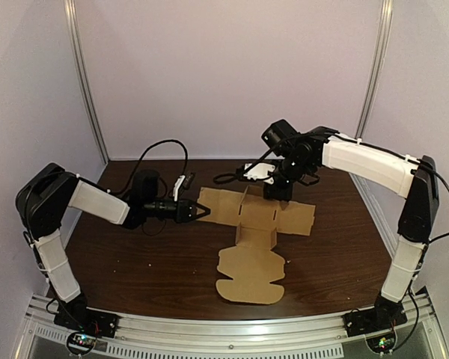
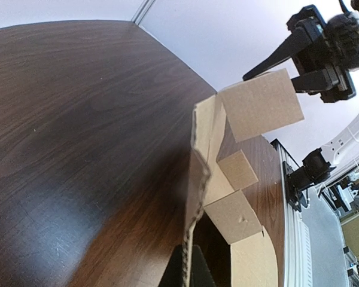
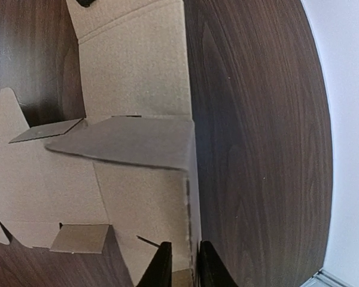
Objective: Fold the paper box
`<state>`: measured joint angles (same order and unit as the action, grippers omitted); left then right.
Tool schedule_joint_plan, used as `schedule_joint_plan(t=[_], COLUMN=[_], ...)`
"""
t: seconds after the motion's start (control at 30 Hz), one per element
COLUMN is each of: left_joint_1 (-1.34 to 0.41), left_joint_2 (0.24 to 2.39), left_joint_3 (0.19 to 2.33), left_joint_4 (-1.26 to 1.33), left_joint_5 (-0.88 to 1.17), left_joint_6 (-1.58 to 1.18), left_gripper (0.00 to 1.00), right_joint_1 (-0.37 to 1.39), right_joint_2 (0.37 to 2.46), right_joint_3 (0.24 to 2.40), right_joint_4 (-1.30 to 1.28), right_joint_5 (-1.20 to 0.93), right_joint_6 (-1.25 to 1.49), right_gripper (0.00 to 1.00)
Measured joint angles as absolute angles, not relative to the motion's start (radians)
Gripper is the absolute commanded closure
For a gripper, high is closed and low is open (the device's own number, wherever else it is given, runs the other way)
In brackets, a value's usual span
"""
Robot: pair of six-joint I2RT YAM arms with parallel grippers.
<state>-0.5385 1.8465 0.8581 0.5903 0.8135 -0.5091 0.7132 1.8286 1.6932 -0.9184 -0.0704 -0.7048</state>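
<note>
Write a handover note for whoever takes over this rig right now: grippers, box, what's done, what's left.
Left gripper: shut on the left edge of the paper box, with that side flap lifted.
Right gripper: shut on the far edge, with a panel raised there.
Box: mostly flat on the table, between the arms.
Done: two edges are off the table; nothing is locked.
Left: stand the walls, tuck the tabs, close the near lid panel.

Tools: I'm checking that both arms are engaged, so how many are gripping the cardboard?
2. The left tool clamps the left edge of the cardboard blank; the right tool clamps its far edge. None is hidden.
</note>
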Motion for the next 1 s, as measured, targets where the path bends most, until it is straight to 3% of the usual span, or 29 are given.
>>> schedule_joint_plan(t=[0.17,0.4,1.0], left_joint_1=[-0.545,-0.567,-0.572], left_joint_2=[1.8,1.762,1.76], left_joint_3=[0.812,0.812,0.847], left_joint_4=[0.606,0.552,0.462], left_joint_5=[0.817,0.792,0.736], left_joint_6=[-0.507,-0.452,-0.402], left_gripper=[1.0,1.0,1.0], right_joint_1=[0.677,0.621,0.616], right_joint_2=[1.829,1.832,1.843], right_joint_3=[1.693,1.695,1.752], right_joint_4=[-0.975,-1.034,-1.094], right_joint_5=[-0.147,-0.242,-0.31], right_joint_6=[-0.676,-0.658,-0.657], right_gripper=[0.75,0.8,0.78])
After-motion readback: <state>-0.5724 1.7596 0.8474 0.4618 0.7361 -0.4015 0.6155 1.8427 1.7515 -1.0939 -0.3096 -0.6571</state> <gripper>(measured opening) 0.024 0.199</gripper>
